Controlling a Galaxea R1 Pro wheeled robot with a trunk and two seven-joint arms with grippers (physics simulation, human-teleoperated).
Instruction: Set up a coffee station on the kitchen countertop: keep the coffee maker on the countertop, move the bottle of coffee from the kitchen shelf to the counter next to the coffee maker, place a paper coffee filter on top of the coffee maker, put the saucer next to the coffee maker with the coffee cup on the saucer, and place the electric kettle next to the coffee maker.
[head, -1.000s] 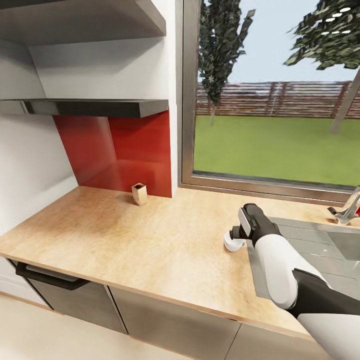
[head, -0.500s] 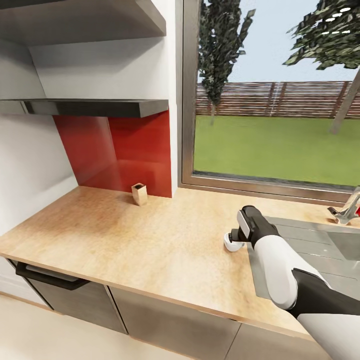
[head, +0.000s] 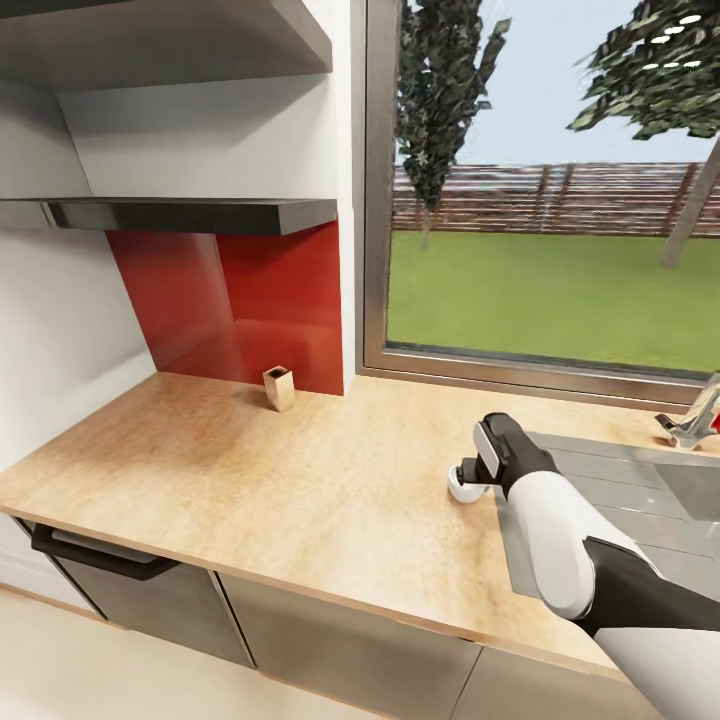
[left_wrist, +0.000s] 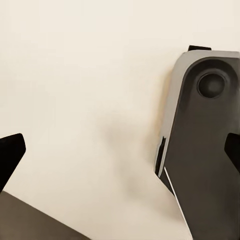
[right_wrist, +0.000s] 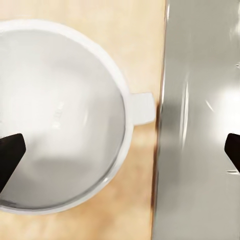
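The right gripper (head: 466, 478) is hanging right of centre in the head view, fingers spread wide over the cup (head: 461, 487) sitting on the counter (head: 300, 480) beside the sink (head: 640, 490). Left fingers are spread too.

A wooden countertop (head: 250, 480) runs under a red backsplash (head: 250, 300) and a large window (head: 550, 260). A small tan box (head: 279, 388) stands upright near the countertop's back edge, just before the backsplash. At the countertop's right end lies a steel sink (head: 640, 480), with a faucet (head: 695, 415) at its back right corner. Dark shelves (head: 190, 215) hang above, and grey cabinet fronts (head: 330, 640) sit below the front edge.
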